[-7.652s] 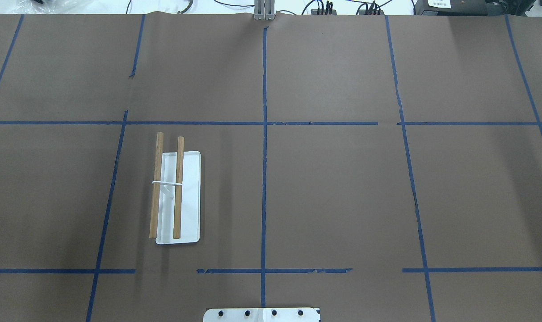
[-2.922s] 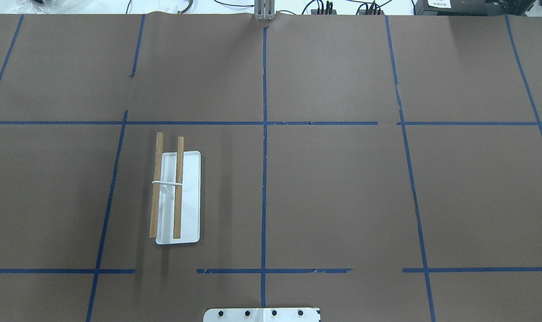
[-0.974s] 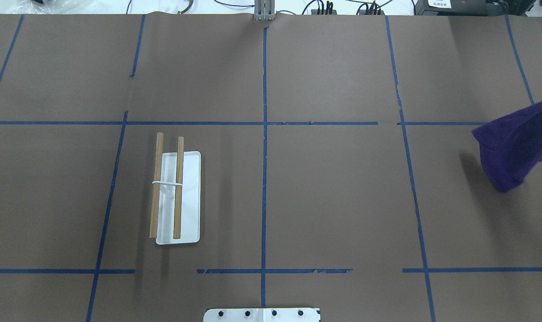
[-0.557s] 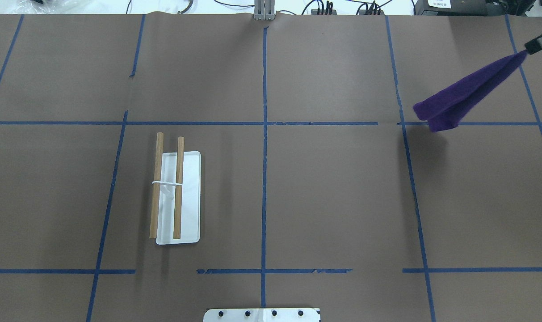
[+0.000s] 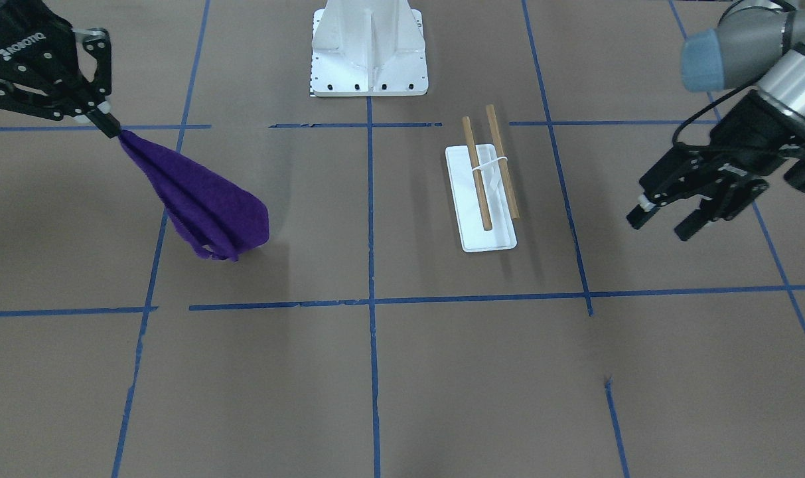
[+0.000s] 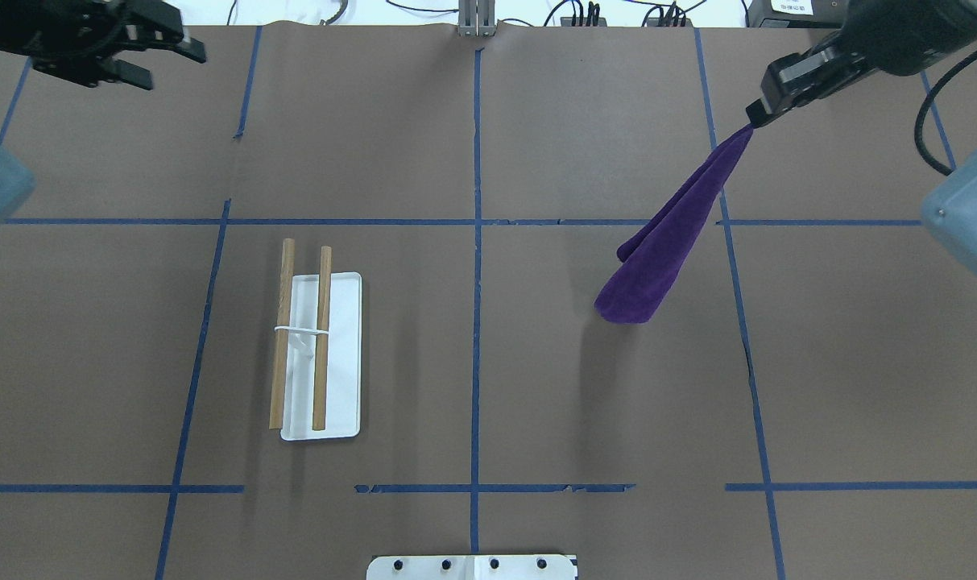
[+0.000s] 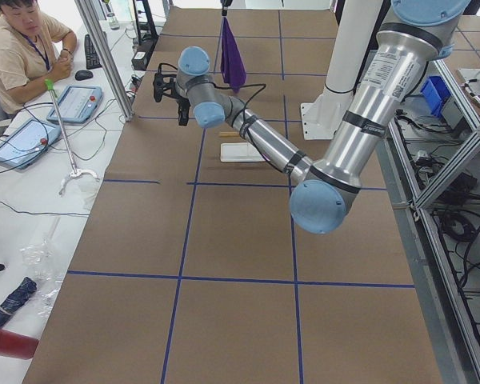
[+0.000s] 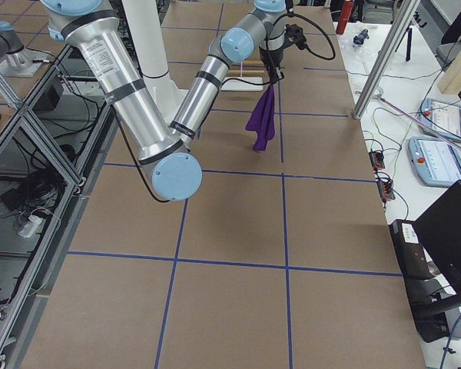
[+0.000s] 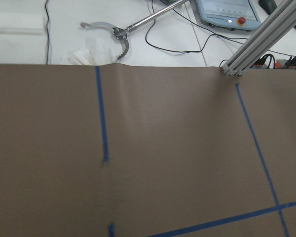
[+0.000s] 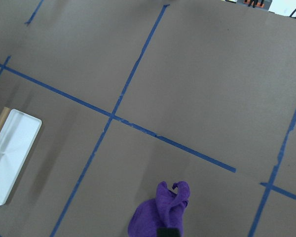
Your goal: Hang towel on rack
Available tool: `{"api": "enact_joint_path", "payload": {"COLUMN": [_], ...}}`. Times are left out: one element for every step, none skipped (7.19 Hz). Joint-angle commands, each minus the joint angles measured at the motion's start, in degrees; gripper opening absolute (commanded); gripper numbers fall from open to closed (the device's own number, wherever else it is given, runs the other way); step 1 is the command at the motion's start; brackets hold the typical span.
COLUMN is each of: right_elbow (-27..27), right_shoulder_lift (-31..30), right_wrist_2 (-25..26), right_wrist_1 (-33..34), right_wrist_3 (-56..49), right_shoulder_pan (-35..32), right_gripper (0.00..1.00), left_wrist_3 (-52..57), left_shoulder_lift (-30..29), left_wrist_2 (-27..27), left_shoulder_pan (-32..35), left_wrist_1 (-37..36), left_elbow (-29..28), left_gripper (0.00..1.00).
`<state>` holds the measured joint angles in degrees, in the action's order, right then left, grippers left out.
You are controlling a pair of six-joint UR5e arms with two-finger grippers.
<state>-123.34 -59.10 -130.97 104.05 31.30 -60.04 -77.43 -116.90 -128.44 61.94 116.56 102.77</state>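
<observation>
The right gripper pinches one corner of the towel, which hangs free. The left gripper is empty, jaws spread, well apart from the rack.

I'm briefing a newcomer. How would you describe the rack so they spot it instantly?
Find the brown table gridded with blue tape. On the robot's left half lies the rack, a flat white base. Only it carries two parallel wooden rods joined by a white band.

Bright even light, soft shadows, sharp
</observation>
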Motion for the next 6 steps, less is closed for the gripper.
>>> {"api": "enact_joint_path", "payload": {"right_elbow": [-0.15,-0.24,-0.76,-0.94,-0.94,-1.03], "right_shoulder_lift": [1.00,2.04,2.49,2.76,3.28,4.33], "right_wrist_2": [7.46,7.57,9.32,10.81,10.91,11.70], "right_wrist_1": [-8.82,-11.13,-13.59,-15.70,-16.16,-16.16], "right_wrist_3": [13.12,18.04,22.01,23.61,23.54,23.54], "right_shoulder_pan": [7.46,7.75,8.97,10.37,10.91,11.87], "right_gripper": [0.00,0.00,0.00,0.00,0.00,0.00], "left_wrist_3": [-19.71,-25.60,-32.27,-36.34,-38.12,-38.23], "left_shoulder_lift": [-7.61,-12.68,-17.17,-19.57,-21.51,-21.61], "left_wrist_2": [9.31,9.96,12.05,14.33,15.14,15.06], "left_shoulder_pan": [-8.82,-11.29,-14.10,-17.26,-19.29,-20.62], "left_wrist_1": [-6.92,-12.36,-14.76,-14.70,-14.70,-14.70], "left_elbow": [-0.38,-1.34,-3.00,-4.93,-6.87,-6.80], "left_gripper": [0.74,0.75,0.75,0.75,0.75,0.74]}}
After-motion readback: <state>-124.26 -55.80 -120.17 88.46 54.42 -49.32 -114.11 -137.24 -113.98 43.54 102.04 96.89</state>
